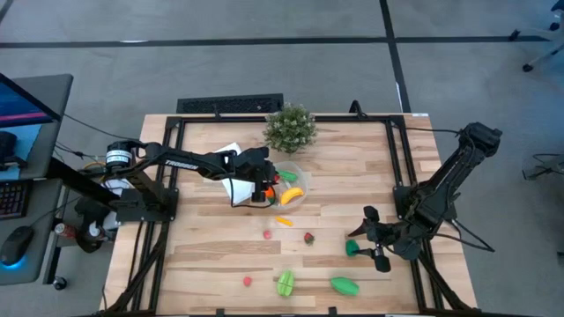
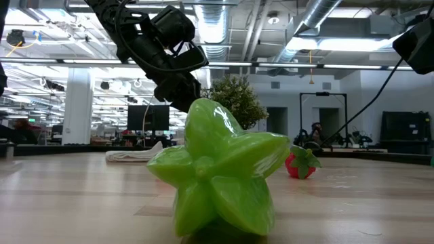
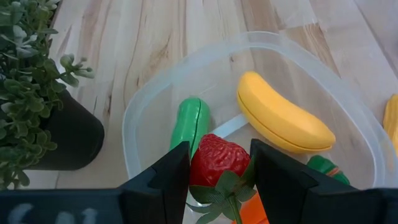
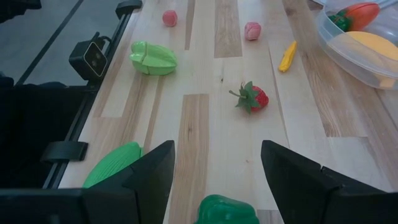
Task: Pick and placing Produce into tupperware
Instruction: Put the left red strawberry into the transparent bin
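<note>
While the left gripper [image 3: 219, 171] pinches a bumpy red strawberry [image 3: 216, 163], the clear round tub [image 3: 149, 106] lies beneath — smooth banana [image 3: 281, 114] inside. Right gripper [image 4: 217, 165] — parted, empty.

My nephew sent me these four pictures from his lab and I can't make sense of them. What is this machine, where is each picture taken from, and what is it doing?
It is a table robot with two dark arms, each ending in a two-finger gripper. One picture looks down from above, one looks level across the table top, and two come from cameras on the wrists. The left gripper holds a toy strawberry over a clear tupperware, which already has a banana and a green piece inside. The right gripper waits open near the table's right side. Toy produce lies scattered on the wood: another strawberry, a green star-shaped fruit and more. A potted plant stands beside the tupperware.
</note>
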### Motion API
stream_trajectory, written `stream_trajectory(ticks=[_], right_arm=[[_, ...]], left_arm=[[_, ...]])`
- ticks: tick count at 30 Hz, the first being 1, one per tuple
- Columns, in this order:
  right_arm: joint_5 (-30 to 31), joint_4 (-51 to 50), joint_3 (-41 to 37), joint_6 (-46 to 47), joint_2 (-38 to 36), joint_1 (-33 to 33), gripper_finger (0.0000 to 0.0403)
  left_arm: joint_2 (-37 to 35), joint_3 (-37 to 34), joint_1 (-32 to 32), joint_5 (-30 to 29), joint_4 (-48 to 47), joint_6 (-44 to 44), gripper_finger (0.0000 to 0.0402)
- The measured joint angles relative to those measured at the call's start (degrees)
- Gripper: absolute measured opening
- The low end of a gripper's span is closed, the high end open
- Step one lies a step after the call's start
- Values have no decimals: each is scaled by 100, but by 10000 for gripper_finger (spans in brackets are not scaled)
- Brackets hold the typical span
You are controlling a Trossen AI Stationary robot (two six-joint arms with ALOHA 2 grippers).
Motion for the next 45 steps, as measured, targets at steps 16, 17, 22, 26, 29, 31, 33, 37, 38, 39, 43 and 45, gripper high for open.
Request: stream_trajectory(ticks=[16, 17, 22, 26, 29, 31, 33, 37, 38, 39, 43, 45], right_arm=[[0, -2, 0, 0, 0, 0, 234], [1, 0, 0, 0, 0, 2, 234], [1, -2, 0, -1, 0, 1, 234], [1, -2, 0, -2, 0, 1, 234], [1, 0, 0, -2, 0, -20, 234], [0, 0, 0, -4, 0, -20, 234], [2, -2, 0, -7, 0, -20, 234], [2, -2, 0, -9, 0, -20, 234], [1, 0, 0, -9, 0, -20, 234], [2, -2, 0, -9, 0, -20, 234], [5, -2, 0, -11, 0, -20, 234], [26, 0, 0, -13, 0, -20, 234]], left_arm=[[0, 0, 0, -120, -22, -7, 152], [0, 0, 0, -122, -24, -7, 152], [0, 0, 0, -126, -34, -49, 152], [0, 0, 0, -133, -105, -63, 152], [-2, 0, 0, -165, -173, -111, 152], [-2, 0, 0, -168, -171, -135, 152], [-2, 0, 0, -168, -172, -150, 152], [-2, 0, 2, -170, -196, -259, 152], [-2, 0, 2, -170, -214, -267, 152], [-2, 0, 4, -170, -235, -294, 152], [-2, 0, 4, -170, -350, -422, 152], [-3, 0, 4, -170, -388, -489, 152]])
